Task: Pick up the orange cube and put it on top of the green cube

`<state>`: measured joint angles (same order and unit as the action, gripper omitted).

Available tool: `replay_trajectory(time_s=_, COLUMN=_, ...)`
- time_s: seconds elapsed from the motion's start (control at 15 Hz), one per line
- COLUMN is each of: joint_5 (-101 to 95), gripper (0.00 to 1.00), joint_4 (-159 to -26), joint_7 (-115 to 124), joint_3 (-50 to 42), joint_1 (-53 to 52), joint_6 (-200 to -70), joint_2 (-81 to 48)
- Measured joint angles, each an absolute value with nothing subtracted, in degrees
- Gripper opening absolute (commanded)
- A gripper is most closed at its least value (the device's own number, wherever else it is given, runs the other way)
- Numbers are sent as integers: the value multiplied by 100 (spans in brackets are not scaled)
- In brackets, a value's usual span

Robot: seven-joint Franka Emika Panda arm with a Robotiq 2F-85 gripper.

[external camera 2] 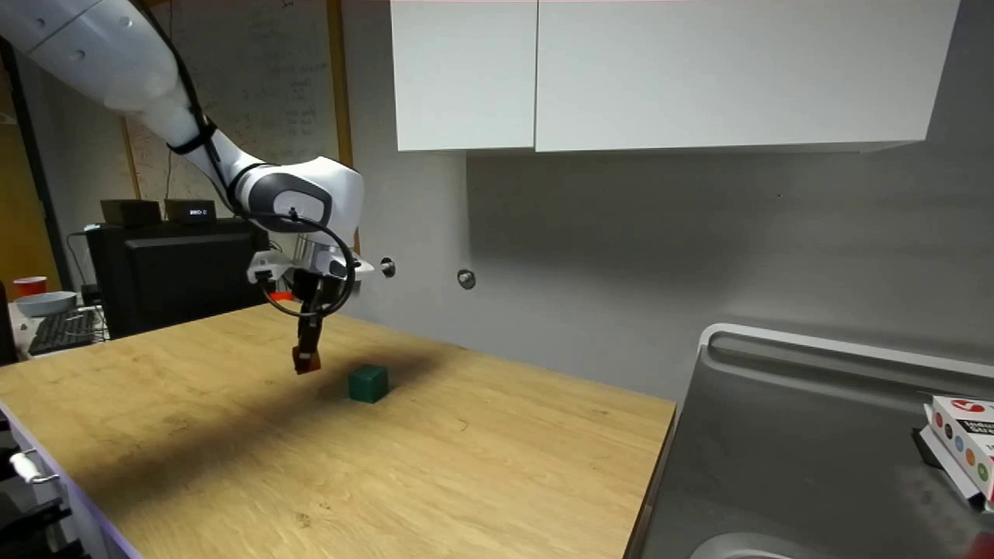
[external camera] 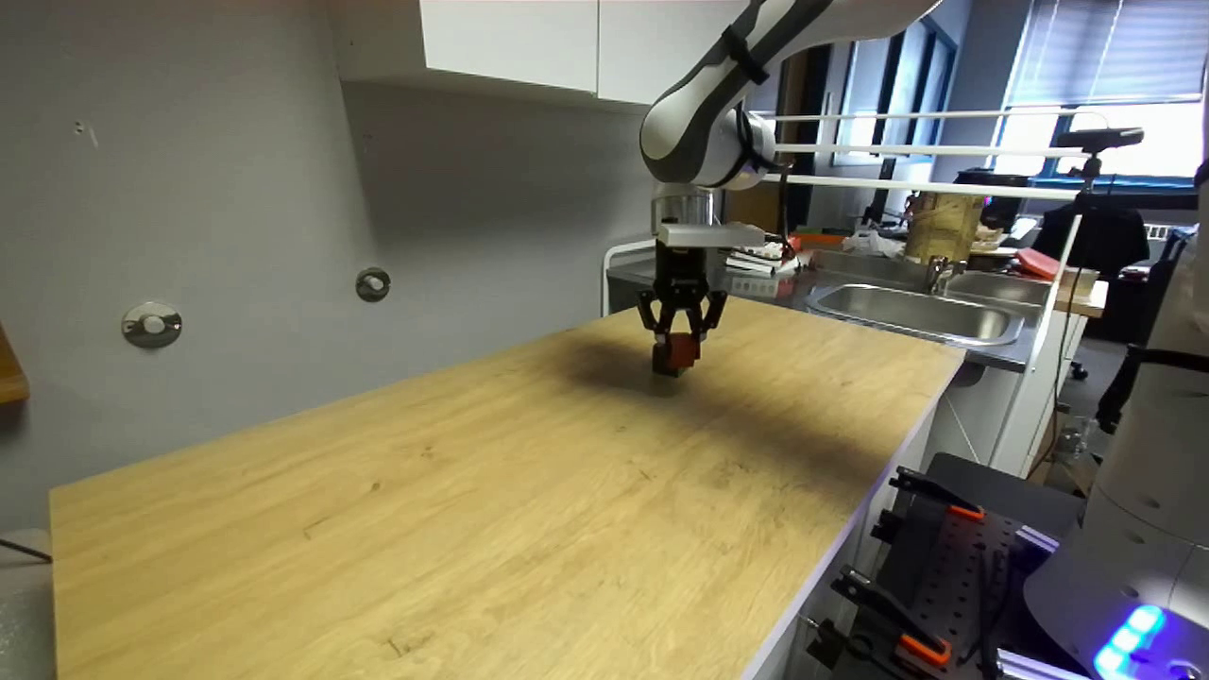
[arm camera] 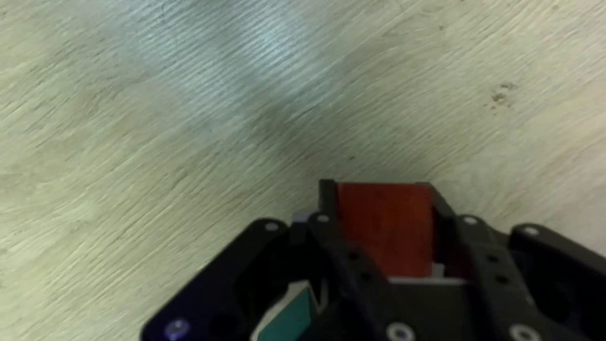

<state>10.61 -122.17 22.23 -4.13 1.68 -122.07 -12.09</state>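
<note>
My gripper (external camera: 678, 346) is shut on the orange cube (external camera: 682, 350) and holds it in the air above the table. In an exterior view the gripper (external camera 2: 307, 349) points down with the orange cube (external camera 2: 307, 362) at its tips. In the wrist view the orange cube (arm camera: 388, 227) sits between both fingers of the gripper (arm camera: 381, 189). The green cube (external camera 2: 368, 383) stands on the table, apart from the held cube. It shows as a dark sliver below the held cube in an exterior view (external camera: 670, 371). In the wrist view the green cube (arm camera: 288, 318) is mostly hidden behind the left finger linkage.
The wooden table (external camera: 453, 491) runs along a grey wall. White cabinets (external camera 2: 699, 70) hang above. A steel sink (external camera: 916, 312) lies beyond the table's end. A box (external camera 2: 965, 439) stands on the metal counter (external camera 2: 800, 466). Clamps (external camera: 888, 604) sit by the robot base.
</note>
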Motion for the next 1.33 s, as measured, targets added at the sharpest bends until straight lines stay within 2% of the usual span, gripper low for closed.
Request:
replay_trajectory(time_s=0.87, joint_5=1092, gripper=18, joint_4=-11522, joint_7=2222, joint_3=-670, joint_1=522, joint_6=-11982, joint_2=-1243)
replay_trajectory(time_s=1.33, joint_5=1117, gripper=18, joint_4=-11221, joint_7=2222, joint_3=-673, joint_1=549, joint_6=-11880, joint_2=-1710)
